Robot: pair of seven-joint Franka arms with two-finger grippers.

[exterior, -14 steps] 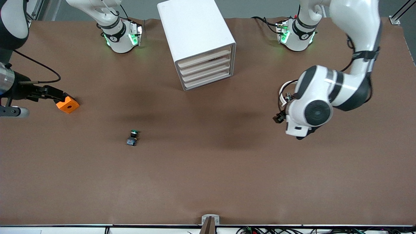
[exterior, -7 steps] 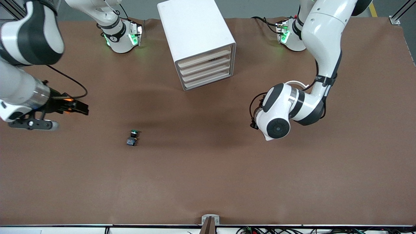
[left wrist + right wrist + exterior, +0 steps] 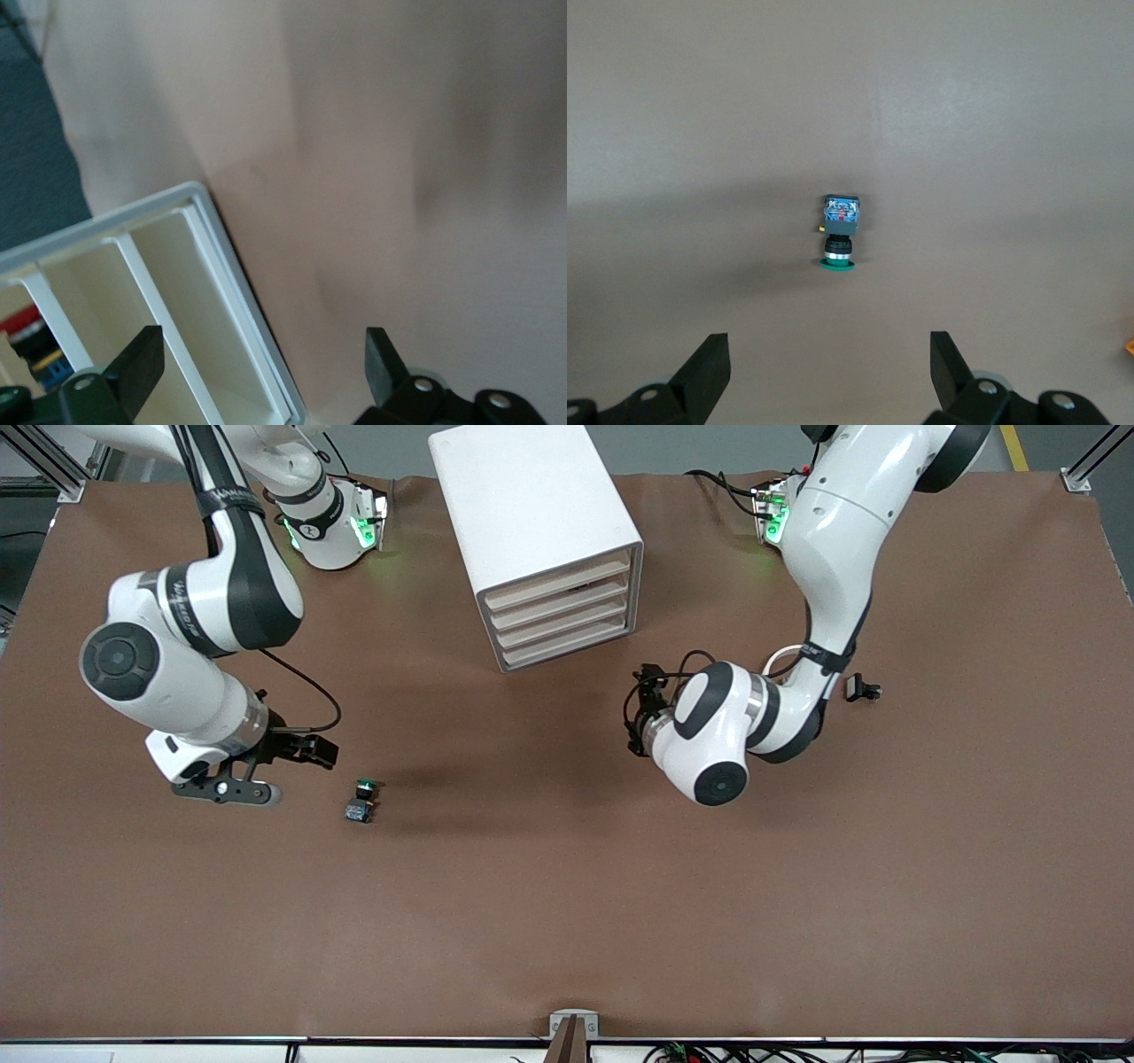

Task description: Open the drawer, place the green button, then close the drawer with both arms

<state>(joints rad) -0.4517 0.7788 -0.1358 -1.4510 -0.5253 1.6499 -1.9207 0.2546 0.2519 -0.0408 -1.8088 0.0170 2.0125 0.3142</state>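
The white cabinet (image 3: 532, 505) stands at the back middle of the table with its four pale beige drawers (image 3: 560, 613) all shut. The tiny button (image 3: 361, 800), with a green cap and a bluish-grey end, lies on the table nearer to the front camera. My right gripper (image 3: 317, 750) is open and empty over the bare table beside the button. In the right wrist view the button (image 3: 840, 232) lies ahead of the open right gripper (image 3: 828, 363). My left gripper (image 3: 640, 708) is open and empty in front of the cabinet. The left wrist view shows a cabinet corner (image 3: 199, 266) between its open fingers (image 3: 142, 363).
A small black clip (image 3: 861, 688) lies toward the left arm's end of the table. An orange sliver (image 3: 1129, 347) shows at the edge of the right wrist view. The brown table (image 3: 567, 921) is bare nearer to the front camera.
Both arms have swung inward. The right gripper moved from the orange block to beside the button, and its arm now hides the block. The left gripper moved toward the cabinet's front.
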